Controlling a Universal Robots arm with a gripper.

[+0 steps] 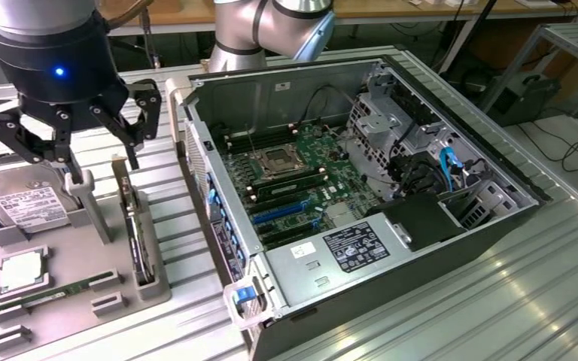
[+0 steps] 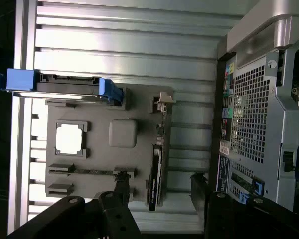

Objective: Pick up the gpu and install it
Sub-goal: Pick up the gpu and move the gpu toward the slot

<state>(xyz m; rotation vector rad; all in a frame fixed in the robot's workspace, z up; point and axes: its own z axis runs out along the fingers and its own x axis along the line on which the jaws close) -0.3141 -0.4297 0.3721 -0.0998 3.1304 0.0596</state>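
One gripper (image 1: 98,154), jaws apart, hovers above gpu (image 1: 133,226) standing edge-on in grey holder tray (image 1: 63,259) on bench (image 1: 470,301), 9 o'clock of open PC case (image 1: 269,90). Pick-up step; grasp needs jaws straddling thin card.

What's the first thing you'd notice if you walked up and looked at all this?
The big open computer case in the middle grabs the eye first, with its green motherboard showing inside. At the exterior view's left, the black gripper with a blue light hangs open just above the gpu, which stands on edge in a grey tray.
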